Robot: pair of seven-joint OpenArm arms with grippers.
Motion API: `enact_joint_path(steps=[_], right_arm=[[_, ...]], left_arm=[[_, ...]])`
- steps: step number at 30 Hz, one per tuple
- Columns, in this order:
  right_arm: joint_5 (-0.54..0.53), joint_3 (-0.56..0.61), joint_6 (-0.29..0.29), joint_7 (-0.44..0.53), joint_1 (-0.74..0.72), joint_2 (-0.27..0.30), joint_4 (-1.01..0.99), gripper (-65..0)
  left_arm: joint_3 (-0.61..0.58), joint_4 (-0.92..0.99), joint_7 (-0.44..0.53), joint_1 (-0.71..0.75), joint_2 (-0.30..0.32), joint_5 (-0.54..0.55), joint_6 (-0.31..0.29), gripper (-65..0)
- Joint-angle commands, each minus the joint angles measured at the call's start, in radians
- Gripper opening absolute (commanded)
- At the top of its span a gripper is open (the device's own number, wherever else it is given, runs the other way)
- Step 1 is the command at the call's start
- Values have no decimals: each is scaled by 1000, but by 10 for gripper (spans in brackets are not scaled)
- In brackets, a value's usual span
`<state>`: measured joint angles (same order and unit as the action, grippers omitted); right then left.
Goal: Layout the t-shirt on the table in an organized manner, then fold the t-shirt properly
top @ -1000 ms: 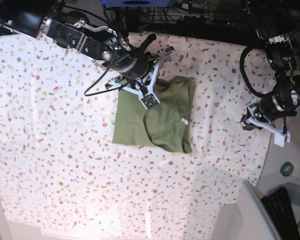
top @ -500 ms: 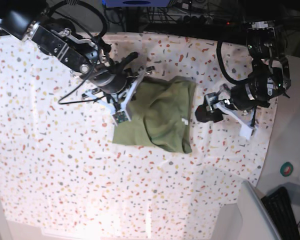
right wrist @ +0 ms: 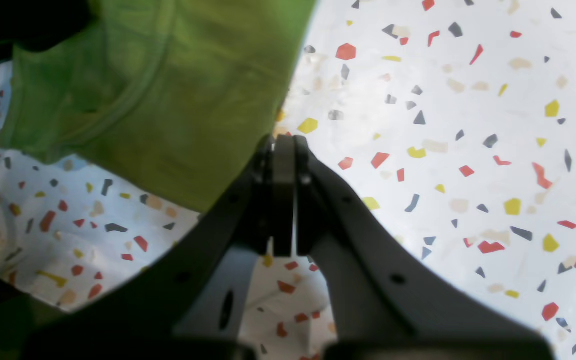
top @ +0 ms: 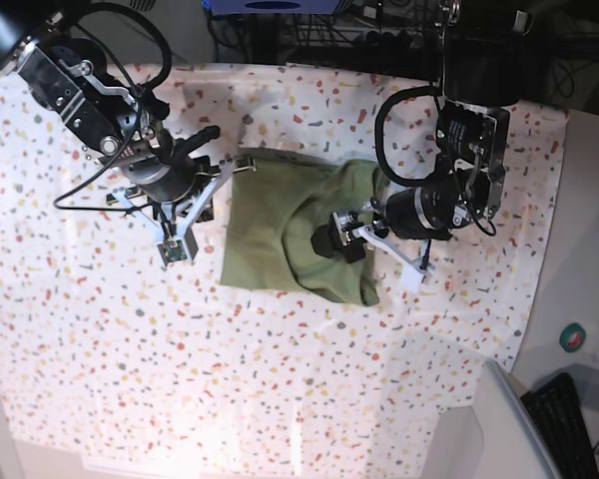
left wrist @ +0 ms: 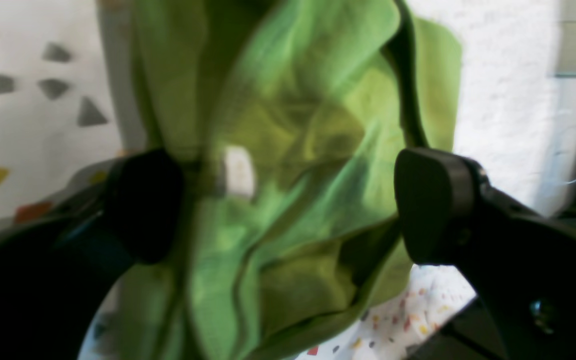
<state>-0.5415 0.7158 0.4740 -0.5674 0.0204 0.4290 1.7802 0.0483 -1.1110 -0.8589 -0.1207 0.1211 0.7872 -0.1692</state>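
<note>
Tabletop (top: pixel 100 329) with speckled white cover fills base view. At the left of that view, right arm's end effector (top: pixel 173 235) sits raised over bare cover just beside the t-shirt's left edge; right wrist view shows its jaws pressed together, gripping nothing, cloth edge up-left of the tips. T-shirt (top: pixel 270 239), olive green, lies mid-tabletop as a folded, rumpled block, small white tag (left wrist: pixel 238 171) visible in the left wrist view. To the right, left arm's end effector (top: pixel 341 238) is over the shirt's right part, jaws spread wide, pads on either side of bunched fabric. Contact with cloth unclear, left wrist view blurred.
</note>
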Motion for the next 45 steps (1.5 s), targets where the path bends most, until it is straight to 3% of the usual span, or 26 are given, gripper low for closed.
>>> enact_joint_path(steps=[1,2,4,11,12,16,19,21,23,26,31,39,45], right_arm=[[7,-8,-2,14,-6,6,17,-650],[7,-8,-2,14,-4,6,17,-650],[7,-8,-2,14,-3,6,17,-650],[7,-49,-2,14,3,6,17,-650],[7,-66,-2,14,14,6,17,-650],[7,-157,-4,14,46,6,33,-650],[8,-235,-4,14,72,6,53,-650],[8,-278,-4,14,86,6,53,-650],[8,-319,-4,10,105,8,53,-650],[8,-350,-5,14,120,34,53,-650],[8,-358,-5,14,122,57,43,-650],[8,-358,-5,14,138,60,43,-650],[8,-358,-5,14,140,60,43,-650]], left_arm=[[-3,18,-13,-12,4,-22,12,0],[-3,32,-13,-14,4,-22,12,0],[-5,38,-13,-18,12,-22,12,-99],[-20,50,-23,-49,51,-59,12,-630],[-31,59,-33,-58,55,-93,12,-650],[-195,110,-87,-156,65,-291,4,-650],[-502,113,-95,-231,90,-470,1,-650],[-703,113,-90,-274,113,-561,-31,-650],[-873,113,-58,-314,124,-656,-77,-650],[-1008,113,25,-339,119,-782,-99,-650],[-1059,53,85,-337,51,-918,-103,-650],[-1068,32,91,-339,-33,-895,-103,-650],[-1063,32,89,-336,-41,-895,-103,-650]])
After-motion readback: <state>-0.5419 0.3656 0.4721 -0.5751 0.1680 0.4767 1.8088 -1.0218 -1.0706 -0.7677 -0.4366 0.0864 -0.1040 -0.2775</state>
